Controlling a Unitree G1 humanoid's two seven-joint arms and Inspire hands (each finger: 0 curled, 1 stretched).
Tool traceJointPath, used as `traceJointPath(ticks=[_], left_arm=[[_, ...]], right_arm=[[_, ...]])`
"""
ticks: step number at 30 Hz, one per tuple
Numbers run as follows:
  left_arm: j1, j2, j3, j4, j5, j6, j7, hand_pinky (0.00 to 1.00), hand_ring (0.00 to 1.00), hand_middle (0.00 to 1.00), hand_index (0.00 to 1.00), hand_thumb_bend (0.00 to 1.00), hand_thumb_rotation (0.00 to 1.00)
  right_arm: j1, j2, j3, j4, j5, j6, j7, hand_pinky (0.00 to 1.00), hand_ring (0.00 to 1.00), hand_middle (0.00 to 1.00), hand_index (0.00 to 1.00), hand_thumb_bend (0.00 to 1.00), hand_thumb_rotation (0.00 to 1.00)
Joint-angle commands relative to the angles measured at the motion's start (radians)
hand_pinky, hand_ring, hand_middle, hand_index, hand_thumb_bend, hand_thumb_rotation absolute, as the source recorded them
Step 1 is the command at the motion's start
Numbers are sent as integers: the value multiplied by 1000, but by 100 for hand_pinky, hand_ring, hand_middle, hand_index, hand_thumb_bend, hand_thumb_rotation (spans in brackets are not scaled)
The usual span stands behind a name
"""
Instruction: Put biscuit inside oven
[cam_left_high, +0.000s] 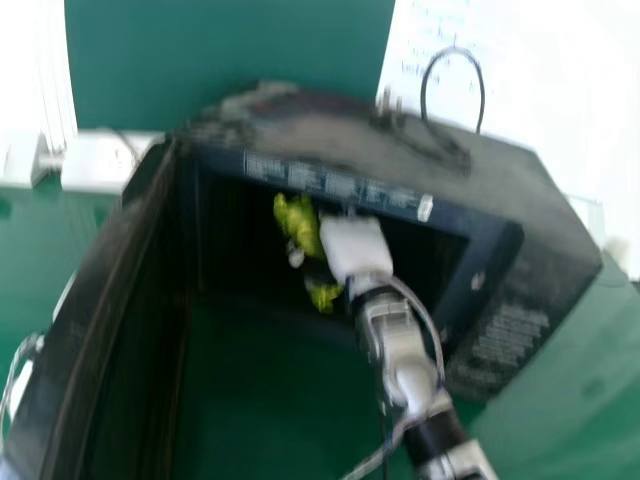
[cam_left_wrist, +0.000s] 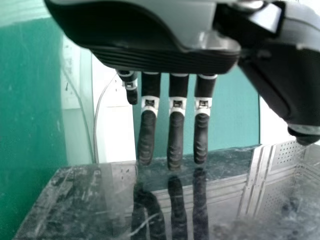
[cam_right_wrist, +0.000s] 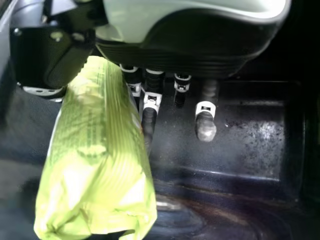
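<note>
In the head view the black oven (cam_left_high: 540, 230) stands with its door (cam_left_high: 100, 300) swung open on the left. My right hand (cam_left_high: 355, 246) is inside the oven opening, beside the yellow-green biscuit packet (cam_left_high: 296, 222). Seen from the right wrist, the packet (cam_right_wrist: 100, 155) is pinched between the thumb and fingers of my right hand (cam_right_wrist: 149, 120), above the dark oven floor (cam_right_wrist: 240, 140). In the left wrist view my left hand (cam_left_wrist: 176, 137) has straight fingers, their tips close to a glossy dark panel (cam_left_wrist: 95, 200).
A looped black cable (cam_left_high: 480, 90) lies on top of the oven. White sockets (cam_left_high: 105, 160) line the back at the left. The oven's front frame (cam_left_high: 490, 270) surrounds the right hand, and the raised door edge bounds the space at its left.
</note>
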Motion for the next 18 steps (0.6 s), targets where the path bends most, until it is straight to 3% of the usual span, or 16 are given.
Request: traceJointPath(ticks=[1, 11, 14, 18], left_arm=[[6, -3, -3, 0, -7, -4, -10, 30, 35, 43, 50, 51, 7], [8, -2, -2, -1, -9, -2, -16, 31, 35, 43, 50, 51, 7], [12, -4, -1, -7, -9, -3, -14, 31, 35, 43, 50, 51, 7], [10, -2, 0, -6, -11, 1, -15, 31, 35, 43, 50, 51, 7]], right_arm=[[-64, -8, 24, 85, 21, -7, -74, 10, 16, 47, 49, 53, 0], [-244, 0, 122, 466, 103, -39, -251, 16, 23, 47, 49, 53, 0], [-271, 2, 144, 519, 130, -30, -223, 19, 26, 46, 49, 53, 0], [-270, 1, 144, 492, 183, 8, -154, 13, 20, 47, 49, 53, 0]])
